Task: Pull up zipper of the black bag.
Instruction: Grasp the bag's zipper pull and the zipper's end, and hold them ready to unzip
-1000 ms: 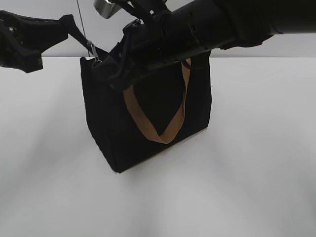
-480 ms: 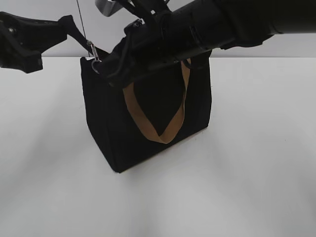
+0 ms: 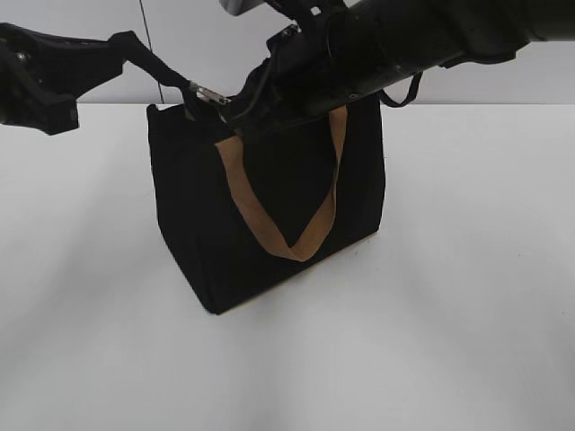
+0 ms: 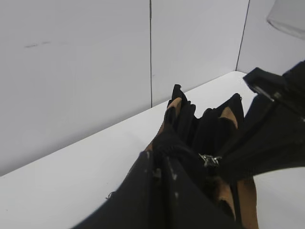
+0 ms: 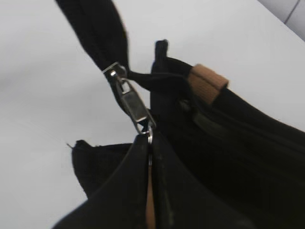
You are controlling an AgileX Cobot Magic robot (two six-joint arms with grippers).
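The black bag (image 3: 189,215) stands upright on the white table with a tan strap handle (image 3: 296,242) hanging down its front. My left gripper (image 3: 101,58) is shut on the black fabric tab at the left end of the bag's top and holds it taut; its jaws (image 4: 159,164) grip that fabric in the left wrist view. My right gripper (image 3: 232,115) is shut on the zipper (image 3: 212,93), a small silver pull. In the right wrist view my jaws (image 5: 150,143) pinch the ring of the zipper (image 5: 133,102) beside the bag (image 5: 228,143). The zipper (image 4: 209,160) also glints in the left wrist view.
The white table (image 3: 449,314) spreads around the bag, with a pale grey wall (image 4: 71,71) right behind it. My right arm (image 3: 404,45) reaches across above the bag's top.
My right gripper has moved right along the bag's top, taking the zipper from the left corner toward the middle. The left gripper has held its place and the end tab is now stretched.
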